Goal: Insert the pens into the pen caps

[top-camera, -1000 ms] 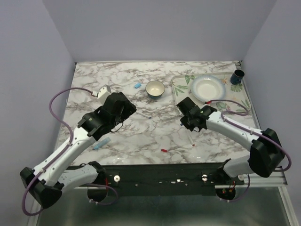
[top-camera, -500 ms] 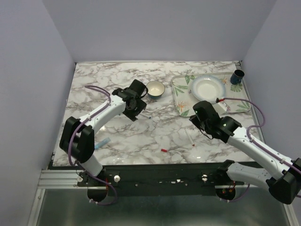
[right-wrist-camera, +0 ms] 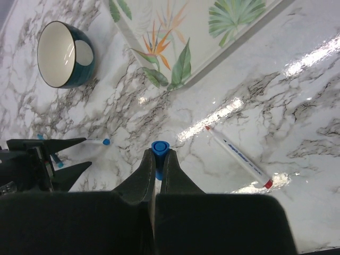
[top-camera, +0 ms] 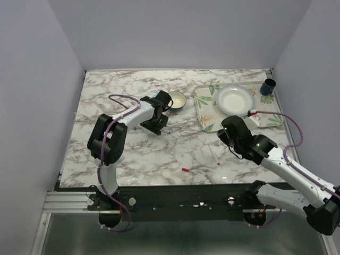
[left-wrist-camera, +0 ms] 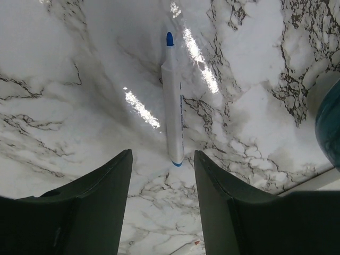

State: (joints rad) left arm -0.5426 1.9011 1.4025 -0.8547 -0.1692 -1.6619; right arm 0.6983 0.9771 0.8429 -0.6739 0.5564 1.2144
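1. A robotics lab test cell, not a home; plain lavender walls (top-camera: pixel 175 32) box in a single table (top-camera: pixel 133 154) on three sides.
2. The left arm (top-camera: pixel 109 143) and the right arm (top-camera: pixel 289 167) rise from a black base plate (top-camera: pixel 180 204) at the table's near edge, with an aluminium rail (top-camera: pixel 69 199) beside it; purple cables (top-camera: pixel 276 116) loop along both arms.
3. The tabletop bears a marble pattern; on it sit a few household things: a bowl (top-camera: pixel 178 100), a floral tray (top-camera: pixel 204 109) holding a plate (top-camera: pixel 234 99), a dark blue cup (top-camera: pixel 269 85) at the tray's far corner; a pen (top-camera: pixel 214 155) lies loose.
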